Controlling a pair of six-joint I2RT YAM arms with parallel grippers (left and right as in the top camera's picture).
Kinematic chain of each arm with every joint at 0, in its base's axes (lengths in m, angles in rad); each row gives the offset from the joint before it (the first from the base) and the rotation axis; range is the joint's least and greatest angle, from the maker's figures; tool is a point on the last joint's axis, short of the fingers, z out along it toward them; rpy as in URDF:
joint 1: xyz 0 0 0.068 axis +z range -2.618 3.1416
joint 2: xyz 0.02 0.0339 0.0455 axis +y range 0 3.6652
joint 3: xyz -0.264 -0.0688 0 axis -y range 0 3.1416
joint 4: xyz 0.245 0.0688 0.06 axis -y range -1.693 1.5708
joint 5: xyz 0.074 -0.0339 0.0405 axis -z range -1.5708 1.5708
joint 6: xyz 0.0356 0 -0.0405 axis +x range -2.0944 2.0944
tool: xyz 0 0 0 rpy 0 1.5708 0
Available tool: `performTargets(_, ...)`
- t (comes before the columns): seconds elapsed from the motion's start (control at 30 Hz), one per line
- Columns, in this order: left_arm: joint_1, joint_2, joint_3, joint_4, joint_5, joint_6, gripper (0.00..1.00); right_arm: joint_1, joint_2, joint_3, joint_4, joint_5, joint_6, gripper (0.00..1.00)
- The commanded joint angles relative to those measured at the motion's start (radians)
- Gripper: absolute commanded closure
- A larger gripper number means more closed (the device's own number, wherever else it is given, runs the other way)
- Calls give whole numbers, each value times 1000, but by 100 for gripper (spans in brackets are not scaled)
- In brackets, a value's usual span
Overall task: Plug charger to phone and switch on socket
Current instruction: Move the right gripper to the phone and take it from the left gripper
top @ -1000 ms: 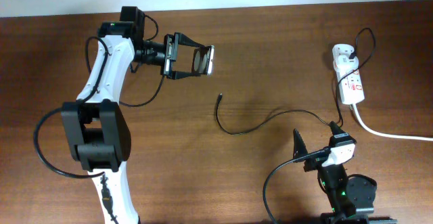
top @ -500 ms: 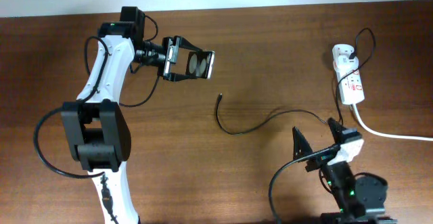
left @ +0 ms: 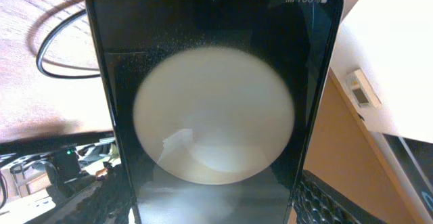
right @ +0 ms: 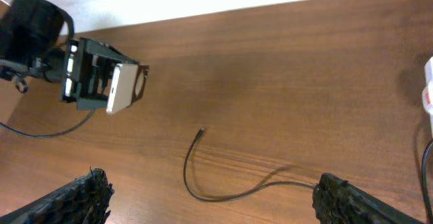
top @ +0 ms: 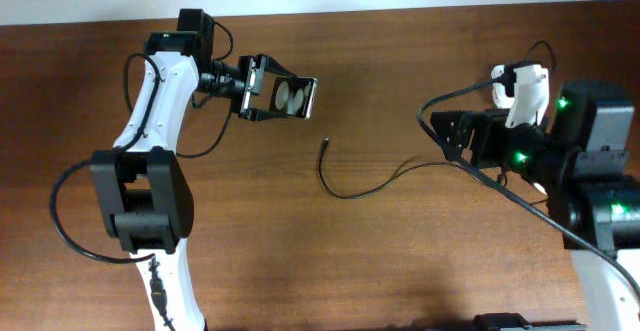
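My left gripper [top: 285,95] is shut on the black phone [top: 300,95] and holds it above the table at the back left. The phone's glossy screen [left: 216,116] fills the left wrist view and reflects a round white light. In the right wrist view the phone [right: 122,85] is seen edge-on. The thin black charger cable [top: 345,192] lies curved on the table, its plug tip [top: 324,142] pointing up-left; it also shows in the right wrist view [right: 193,187]. My right gripper [top: 452,139] is open and empty, raised at the right. The socket is hidden under my right arm overhead; only its white edge [right: 428,92] shows.
The brown wooden table [top: 400,51] ends at a white wall along the back. My right arm [top: 590,161] fills the right side of the table. A black cable loop [left: 61,55] hangs behind the phone in the left wrist view.
My right arm has swung from the table's front edge up to the back right, over the socket. My left gripper has turned the phone slightly and shifted it a little left.
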Motion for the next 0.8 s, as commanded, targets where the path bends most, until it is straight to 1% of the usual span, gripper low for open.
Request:
performTargets(0.0,-2,1,22,-1,-21,15,100,7,77,21,32,-155,138,1)
performTargets(0.03,-6,1,22,-1,-21,15,100,24,124,21,43,-194,138,2)
performTargets(0.07,-12,1,22,-1,-21,15,100,61,169,21,62,-196,138,5)
performTargets(0.13,-19,1,22,-1,-21,15,100,140,245,21,118,-187,201,13)
performTargets(0.2,-29,1,22,-1,-22,15,100,214,294,21,181,-98,323,15)
performTargets(0.27,-39,1,22,-1,-23,15,100,305,329,21,244,19,439,15)
performTargets(0.33,-52,1,22,-1,-25,14,100,378,363,21,306,69,478,15)
performTargets(0.43,-79,1,22,-1,-25,15,100,424,414,21,378,69,493,15)
performTargets(0.57,-117,1,22,-1,-25,11,100,426,454,21,391,91,520,19)
performTargets(0.67,-150,1,22,-1,-25,-11,100,472,464,21,391,200,549,25)
performTargets(0.73,-157,1,22,-1,-25,-11,100,497,474,21,392,258,622,28)
performTargets(0.77,-159,1,22,-2,-25,-11,100,499,483,21,398,262,631,30)
